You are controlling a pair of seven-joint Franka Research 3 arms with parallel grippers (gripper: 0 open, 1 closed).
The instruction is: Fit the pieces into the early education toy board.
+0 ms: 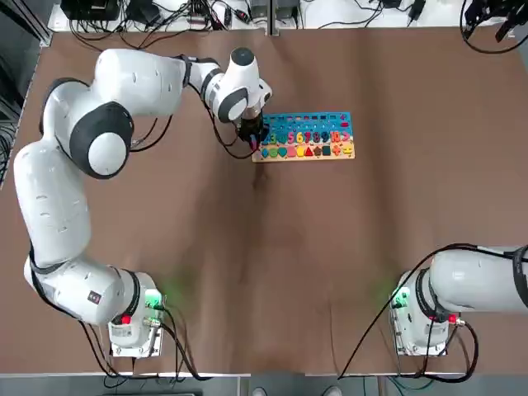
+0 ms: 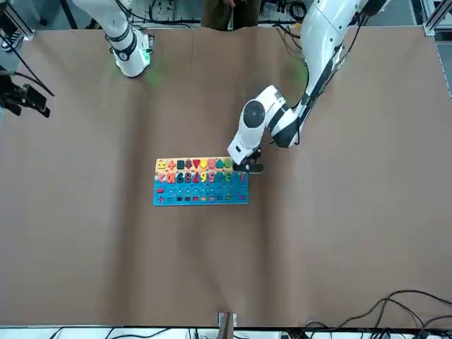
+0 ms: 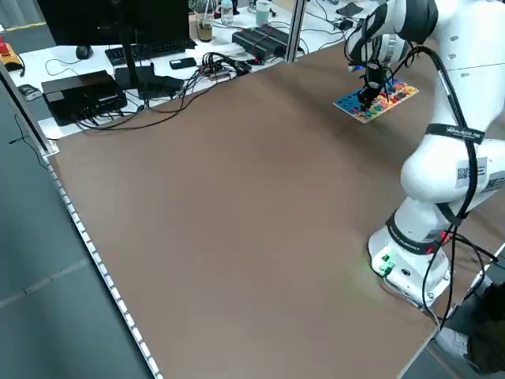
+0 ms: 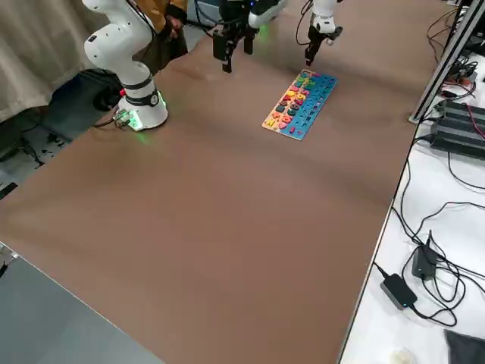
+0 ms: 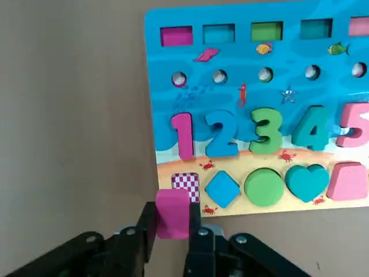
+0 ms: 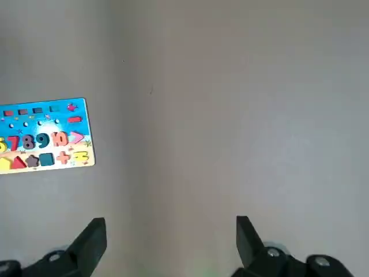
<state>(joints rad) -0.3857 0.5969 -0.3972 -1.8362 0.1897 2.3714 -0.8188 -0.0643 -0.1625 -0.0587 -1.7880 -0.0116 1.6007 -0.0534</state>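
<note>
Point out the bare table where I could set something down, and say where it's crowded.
Bare tabletop lies between the toy board and the two arm bases, and right of the board out to the table's edge. It's crowded at the board's left end, where the left gripper holds a pink piece beside the checkered slot.

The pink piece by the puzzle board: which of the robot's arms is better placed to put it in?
The left one, I'd say. Its gripper already holds the pink piece beside the board's checkered empty slot. The right gripper is open, empty and farther off.
</note>
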